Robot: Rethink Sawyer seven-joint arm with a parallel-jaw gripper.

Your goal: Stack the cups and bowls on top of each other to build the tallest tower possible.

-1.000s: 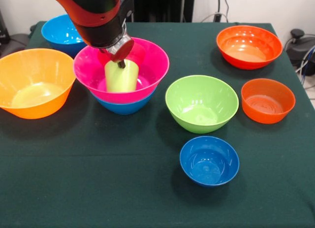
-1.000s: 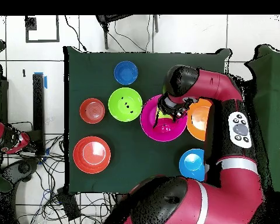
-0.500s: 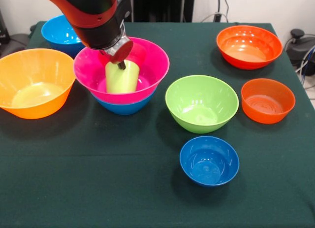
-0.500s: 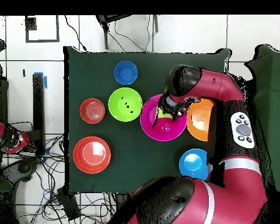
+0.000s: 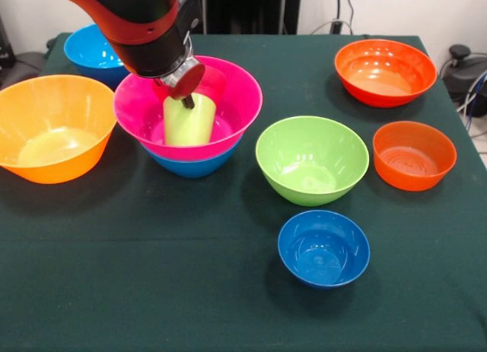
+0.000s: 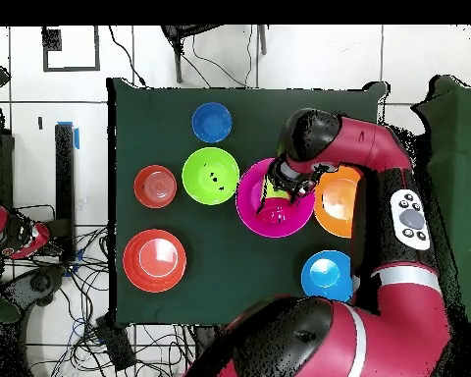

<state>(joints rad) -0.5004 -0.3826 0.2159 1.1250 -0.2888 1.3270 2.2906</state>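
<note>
Lime cup point(image 5: 188, 120): upright, long axis vertical, standing in pink bowl point(image 5: 228, 112) nested on blue bowl point(image 5: 194, 166), directly beneath end effector point(image 5: 186, 101) at its rim; grip state can't tell, hold unconfirmed; green bowl point(image 5: 312, 159) nearest loose pc.

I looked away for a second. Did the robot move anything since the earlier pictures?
Hardly. The arm drifted slightly toward the front view's left; the gripper still sits at the top of the lime cup, which stands upright in the pink bowl on the blue bowl. Whether it grips the cup can't be seen. The green bowl and the other bowls stayed put.
</note>
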